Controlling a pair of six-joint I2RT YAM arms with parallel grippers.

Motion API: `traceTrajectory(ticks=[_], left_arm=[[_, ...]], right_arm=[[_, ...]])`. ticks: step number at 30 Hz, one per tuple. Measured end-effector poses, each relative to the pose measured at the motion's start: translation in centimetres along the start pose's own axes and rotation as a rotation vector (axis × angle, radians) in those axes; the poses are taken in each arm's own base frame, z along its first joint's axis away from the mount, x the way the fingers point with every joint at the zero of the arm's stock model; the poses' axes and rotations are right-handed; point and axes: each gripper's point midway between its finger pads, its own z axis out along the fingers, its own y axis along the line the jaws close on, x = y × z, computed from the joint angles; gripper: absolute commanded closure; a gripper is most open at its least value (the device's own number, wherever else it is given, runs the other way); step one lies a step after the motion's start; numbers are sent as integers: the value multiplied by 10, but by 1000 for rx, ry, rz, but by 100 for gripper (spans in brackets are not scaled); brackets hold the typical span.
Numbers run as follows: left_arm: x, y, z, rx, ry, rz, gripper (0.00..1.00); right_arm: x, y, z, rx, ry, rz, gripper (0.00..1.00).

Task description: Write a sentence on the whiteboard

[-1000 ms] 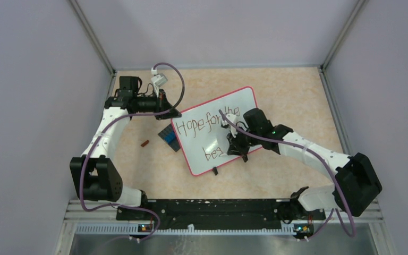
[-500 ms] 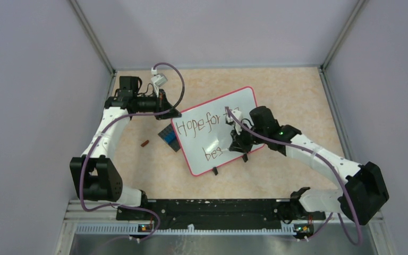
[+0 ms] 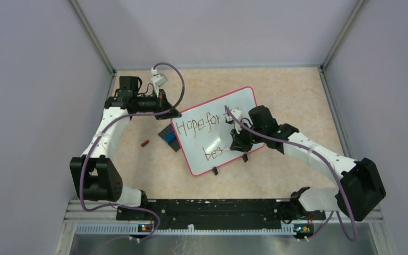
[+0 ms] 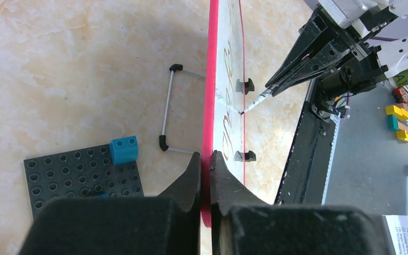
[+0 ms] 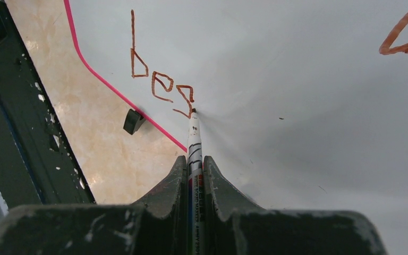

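Observation:
The whiteboard with its red-pink frame lies tilted in the middle of the table. The sentence reads "Hope for" with the rest hidden by my right arm, and "bes" on the second line. My left gripper is shut on the board's top-left edge; the red frame sits between its jaws. My right gripper is shut on a white marker whose tip touches the board at the end of the "s". The marker also shows in the left wrist view.
A dark studded baseplate with a blue brick lies just left of the board, also in the left wrist view. A small brown piece lies further left. The board's black feet rest on the table. The enclosure walls stand around.
My right gripper has shifted a little right and up along the second line, and the "s" after "be" has been drawn. The left arm and board have not moved.

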Motion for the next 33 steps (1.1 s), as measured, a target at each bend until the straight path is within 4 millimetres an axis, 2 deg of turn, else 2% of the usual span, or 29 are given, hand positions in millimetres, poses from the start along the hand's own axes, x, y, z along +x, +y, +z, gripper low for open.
traceTrajectory(ticks=[18,24,29,33], left_arm=[[0,0,0,-1,0,0,100],[0,0,0,0,0,0,100],[0,0,0,0,0,0,100],[0,0,0,0,0,0,100]], right_arm=[[11,-19,-11,25,19,65,100],[12,-20,-12,21,18,64,100],[5,-18,-15,2,5,56,100],[-10,-15,-19,-15,-29,39,100]])
